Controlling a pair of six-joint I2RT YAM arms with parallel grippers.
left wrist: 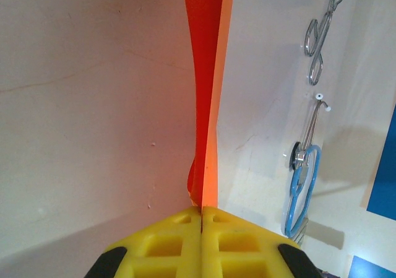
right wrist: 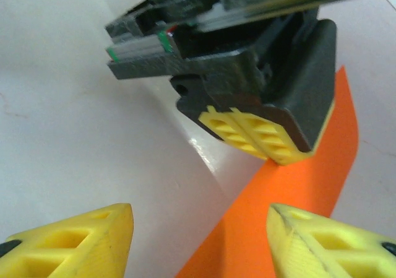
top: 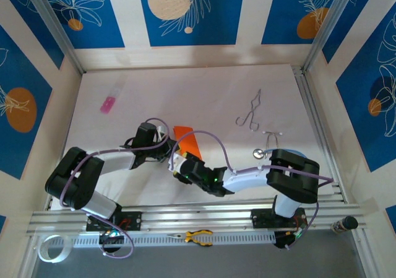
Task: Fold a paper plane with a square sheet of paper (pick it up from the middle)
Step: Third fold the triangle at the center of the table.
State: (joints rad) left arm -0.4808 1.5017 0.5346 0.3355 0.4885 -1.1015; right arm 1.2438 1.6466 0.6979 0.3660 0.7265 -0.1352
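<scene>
The square sheet of paper (top: 187, 140), bright orange and folded into a narrow creased strip, lies near the table's middle. In the left wrist view the paper (left wrist: 207, 73) runs edge-on away from my left gripper (left wrist: 202, 208), whose yellow fingers are shut on its near end. My left gripper (top: 167, 146) sits at the strip's left side. My right gripper (top: 177, 163) is just in front of it. In the right wrist view the right gripper (right wrist: 201, 228) stands open low over the paper (right wrist: 297, 210), with nothing pinched. The left gripper's fingers (right wrist: 260, 135) pinch the paper's edge ahead.
A small pink object (top: 108, 104) lies at the back left. Metal forceps (top: 250, 114) and a blue stethoscope (top: 267, 149) lie to the right of the paper. Yellow-handled pliers (top: 198, 236) and a tape roll (top: 49, 248) rest by the front rail.
</scene>
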